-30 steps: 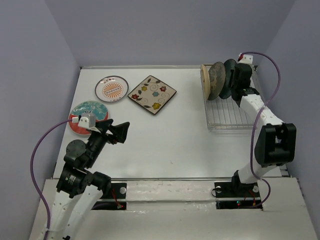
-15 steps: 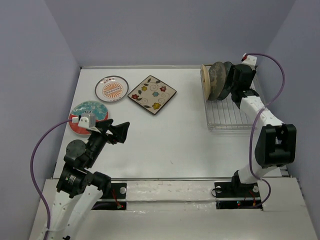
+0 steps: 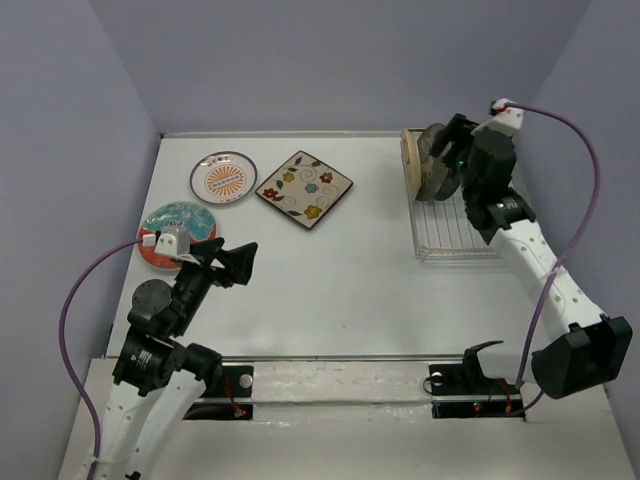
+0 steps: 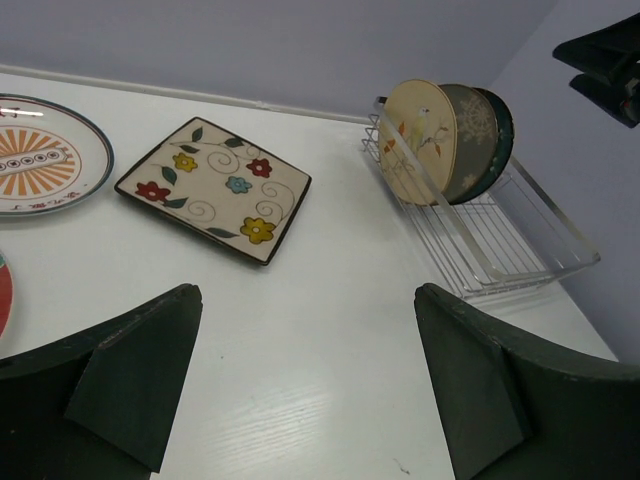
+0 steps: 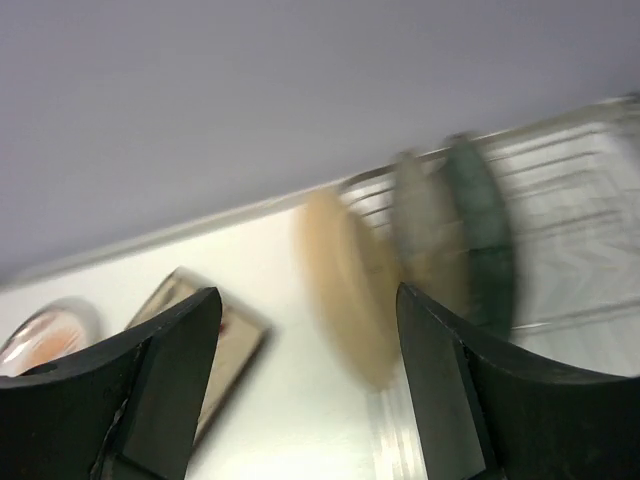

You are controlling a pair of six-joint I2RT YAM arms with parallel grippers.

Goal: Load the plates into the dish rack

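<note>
Three plates stand upright in the dish rack at the back right: cream, grey and dark teal. My right gripper hangs open just above them, holding nothing; its wrist view is blurred and shows the cream plate between the fingers. Three plates lie flat at the left: the orange-sunburst one, the square floral one, and the teal-and-red one, partly hidden by my left arm. My left gripper is wide open over bare table, with nothing in it.
Purple walls close in the white table on the left, back and right. The rack sits against the right wall, with free wire slots on its near half. The right gripper shows at the left wrist view's top right corner.
My right gripper has opened, let go of the dark teal plate, which stays in the rack, and risen above the plates. The left arm has not moved.
</note>
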